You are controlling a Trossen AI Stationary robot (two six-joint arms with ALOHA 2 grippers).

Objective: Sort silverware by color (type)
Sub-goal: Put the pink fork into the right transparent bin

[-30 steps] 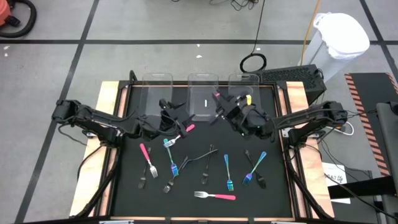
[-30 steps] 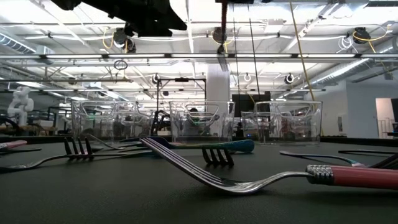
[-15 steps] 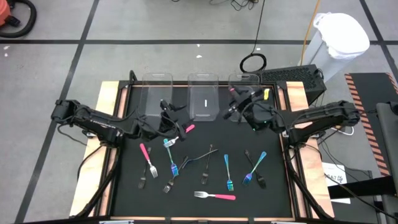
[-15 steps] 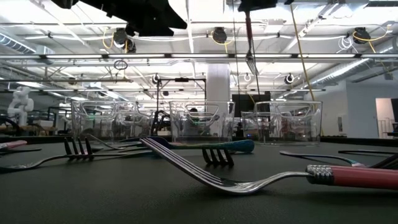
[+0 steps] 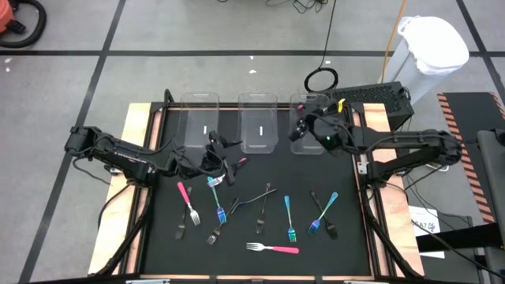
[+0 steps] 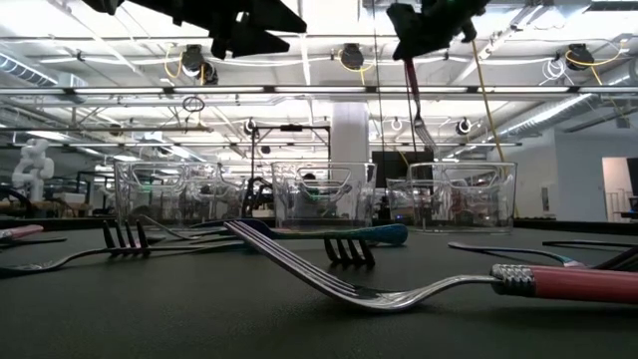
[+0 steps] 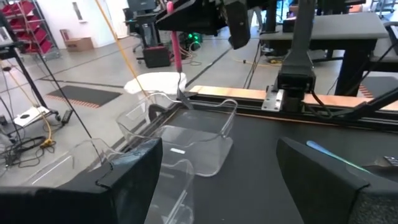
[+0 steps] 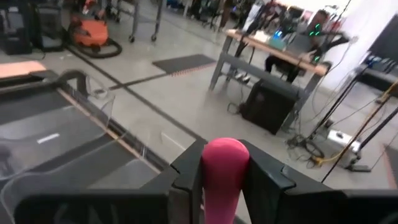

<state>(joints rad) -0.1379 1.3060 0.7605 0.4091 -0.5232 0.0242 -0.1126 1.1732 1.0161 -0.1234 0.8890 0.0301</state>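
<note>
My right gripper (image 5: 300, 130) is shut on a pink-handled fork (image 6: 413, 95) high over the right clear bin (image 5: 309, 118). The fork also shows in the left wrist view (image 7: 176, 56). My left gripper (image 5: 218, 158) is open and empty, low over the mat in front of the left bin (image 5: 199, 125); its two fingers stand wide apart in the left wrist view (image 7: 217, 186). A pink-handled fork (image 5: 239, 162) lies just beside it. Several more forks lie flat on the mat: pink (image 5: 186, 197), teal (image 5: 217, 199), blue (image 5: 289, 214), dark (image 5: 254, 197). My right gripper pinches the fork's pink handle (image 8: 223, 177) between its two fingers, near the handle's free end, which sticks out past them. The fingers come from the table's right side and lie across the handle. The fork hangs tines down (image 6: 424, 130), nearly upright, clear of the bin.
Three clear bins stand in a row at the mat's far edge; the middle bin (image 5: 258, 125) is between the two arms. A pink fork (image 5: 273, 248) lies near the front edge. Wooden rails (image 5: 377, 126) flank the mat.
My right gripper has carried the pink fork toward the table's right edge, from over the middle bin to over the right bin. The fork stays hanging tines down.
</note>
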